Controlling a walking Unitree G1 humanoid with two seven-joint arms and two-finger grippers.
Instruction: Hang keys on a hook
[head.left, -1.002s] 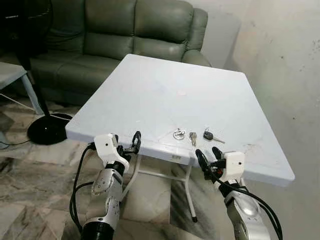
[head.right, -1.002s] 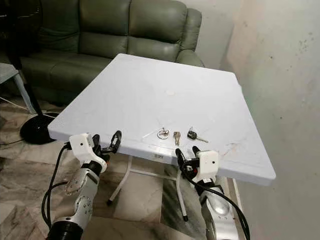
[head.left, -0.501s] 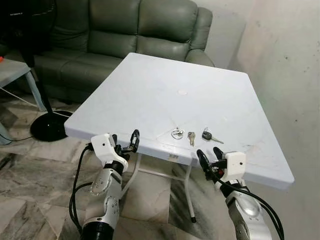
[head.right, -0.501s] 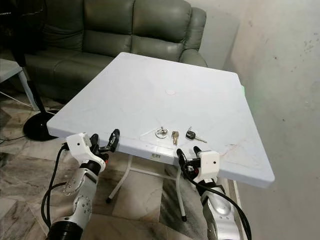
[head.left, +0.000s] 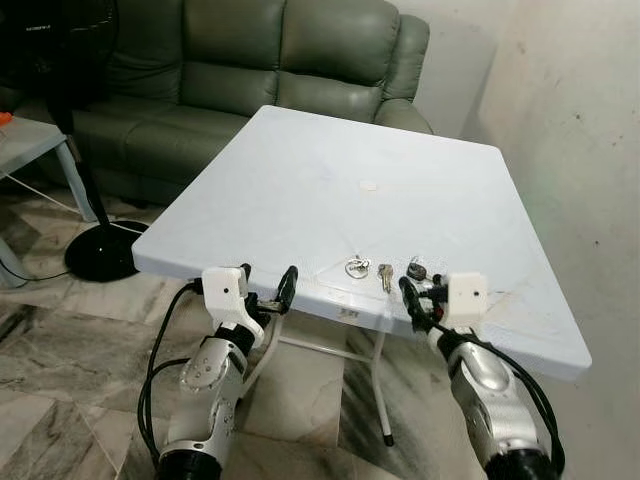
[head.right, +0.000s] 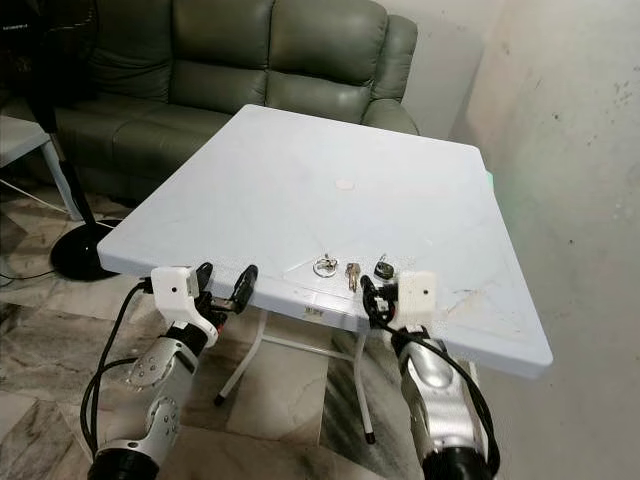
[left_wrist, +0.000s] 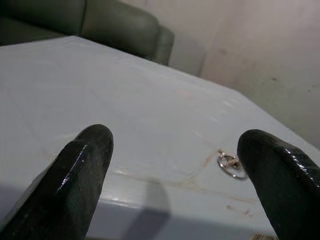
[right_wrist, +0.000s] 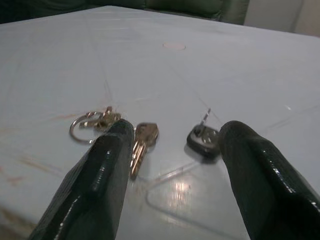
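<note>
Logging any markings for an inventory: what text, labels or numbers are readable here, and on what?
None can be read for certain.
Small sticker on the table's front edge: too small.
Pale lettering at the top of the dark object in the upper left corner: blurred.
Keys: no legible marks.

White table — green sofa — brass key, black-headed key.
</note>
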